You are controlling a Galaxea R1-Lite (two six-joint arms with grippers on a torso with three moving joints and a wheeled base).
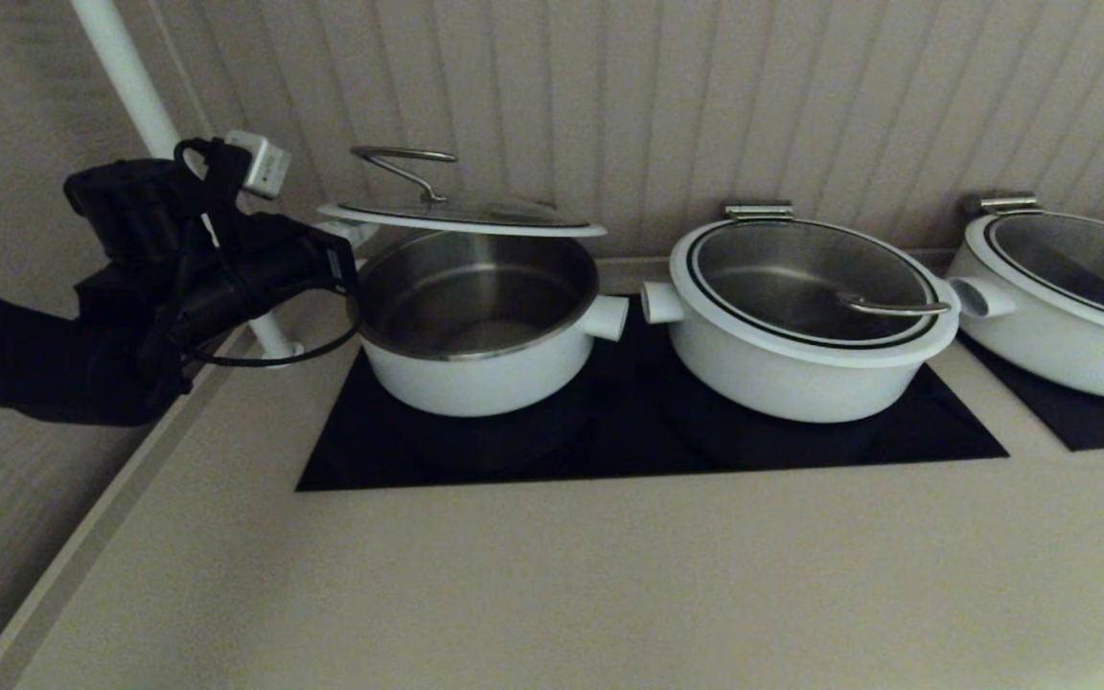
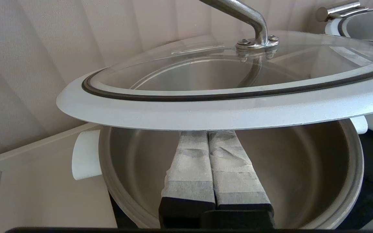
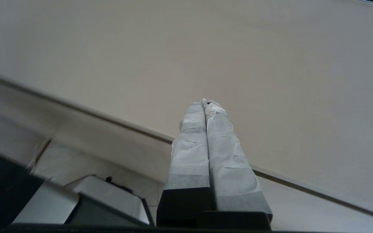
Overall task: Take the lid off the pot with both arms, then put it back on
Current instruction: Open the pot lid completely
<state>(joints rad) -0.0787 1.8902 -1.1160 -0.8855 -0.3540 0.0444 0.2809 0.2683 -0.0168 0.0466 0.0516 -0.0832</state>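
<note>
The pot (image 1: 475, 374) stands uncovered on the left of the black cooktop, its steel inside showing. The lid (image 1: 461, 218) hangs tilted just above it, its steel loop handle (image 1: 405, 158) upright. My left gripper (image 1: 343, 235) reaches in from the left. Its taped fingers (image 2: 189, 161) are shut together, and their tips go under the lid's white rim (image 2: 225, 110), above the pot's inside (image 2: 303, 168). The lid's left edge rests on them. My right gripper (image 3: 205, 103) is shut on nothing over a beige surface and is out of the head view.
Two wider white pots (image 1: 801, 316) (image 1: 1069, 297) with glass lids stand to the right, the nearer one beside the pot's right stub handle. A white pole (image 1: 130, 86) rises behind my left arm. The ribbed wall is close behind the pots. The beige counter (image 1: 552, 575) stretches in front.
</note>
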